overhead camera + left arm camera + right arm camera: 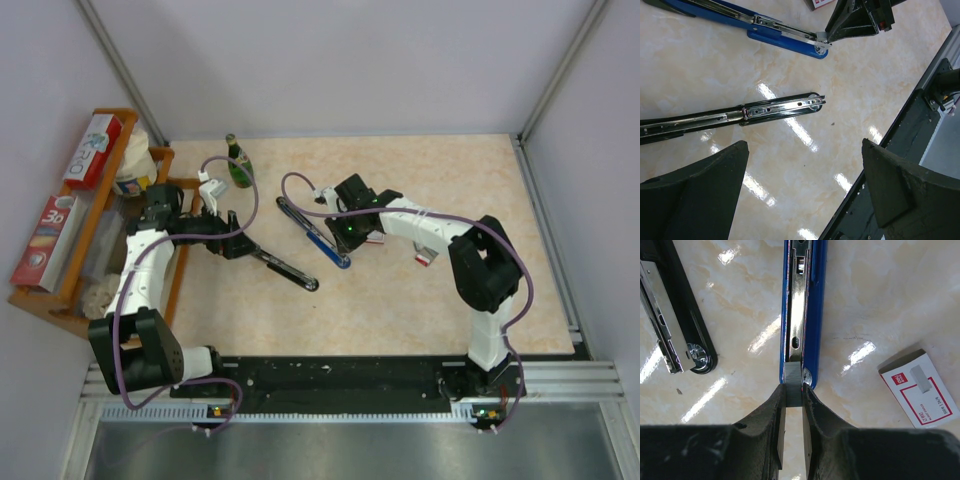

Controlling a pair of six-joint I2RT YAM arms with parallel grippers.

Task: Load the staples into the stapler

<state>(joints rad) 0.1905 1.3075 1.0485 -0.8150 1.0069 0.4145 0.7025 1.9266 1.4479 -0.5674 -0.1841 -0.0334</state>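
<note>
A blue stapler [817, 305] lies opened flat, its metal magazine channel facing up; it also shows in the top view [315, 235] and the left wrist view [765, 30]. My right gripper [794, 387] is shut on a short grey strip of staples [793, 376], held at the near end of that channel. The white staple box with a red label [919, 388] lies flat to the right. A black stapler [765, 110] lies opened flat beyond my left gripper [804, 145], which is open, empty and above the table. In the top view the left gripper [235, 243] sits at the black stapler's [285, 268] left end.
A wooden rack [90, 230] with boxes and a cup stands at the left edge. A green bottle [238, 162] stands at the back near it. A small red and grey piece [427, 258] lies under the right arm. The black base rail [920, 115] runs along the near edge.
</note>
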